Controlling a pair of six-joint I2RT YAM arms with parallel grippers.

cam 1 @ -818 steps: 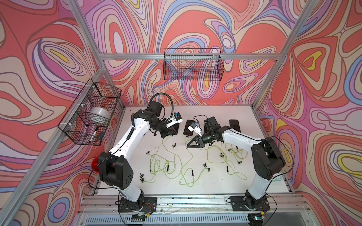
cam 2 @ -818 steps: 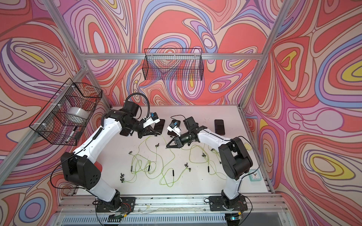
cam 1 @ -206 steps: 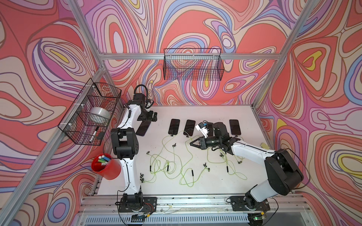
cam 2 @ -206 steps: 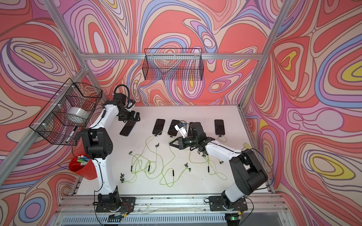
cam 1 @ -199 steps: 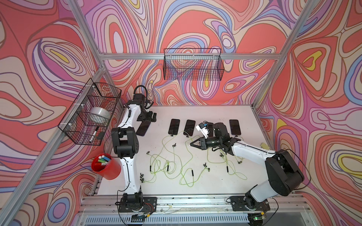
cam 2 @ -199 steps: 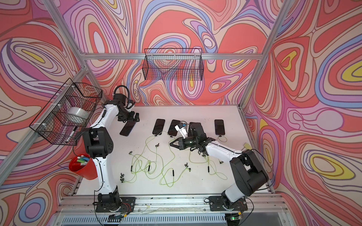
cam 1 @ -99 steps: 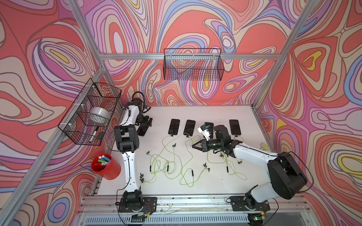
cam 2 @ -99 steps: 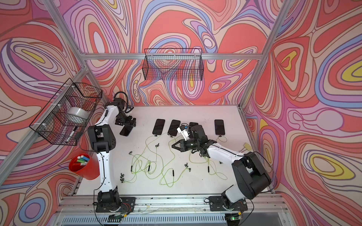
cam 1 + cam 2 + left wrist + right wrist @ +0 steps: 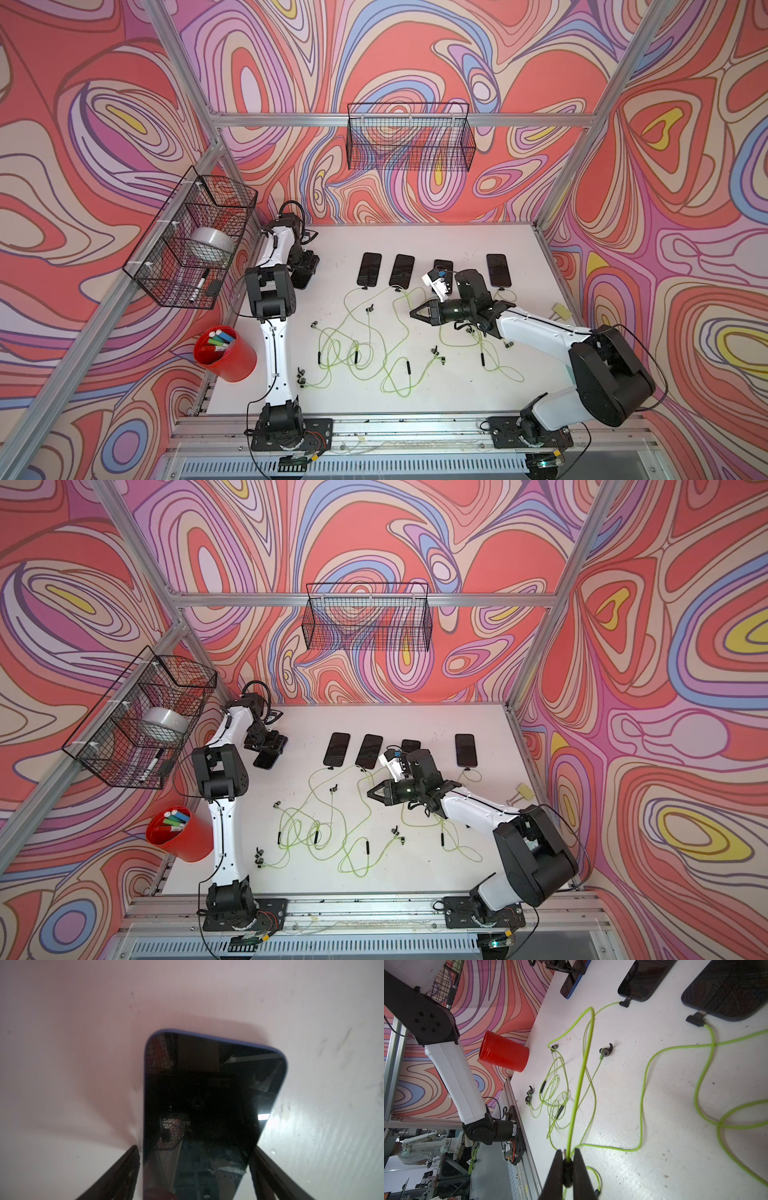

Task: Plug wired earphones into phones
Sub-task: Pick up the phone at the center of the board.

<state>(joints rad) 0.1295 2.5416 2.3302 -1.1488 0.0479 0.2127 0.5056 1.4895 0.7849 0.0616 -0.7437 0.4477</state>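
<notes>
right fingers [image 9: 555,1176] pinch an earphone plug [image 9: 568,1166] above the worktop [image 9: 654,1105]; left fingers [image 9: 122,1169] straddle a phone [image 9: 207,1095], perhaps touching it; i cannot tell if they grip.

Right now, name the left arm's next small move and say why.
Probably close the left gripper firmly on the blue-edged phone to steady it. Its fingers flank the phone's long edges, though contact is unclear, and the right wrist view shows no plug at its near end. The right gripper is shut on an earphone cable, seemingly ready to bring it over.
</notes>
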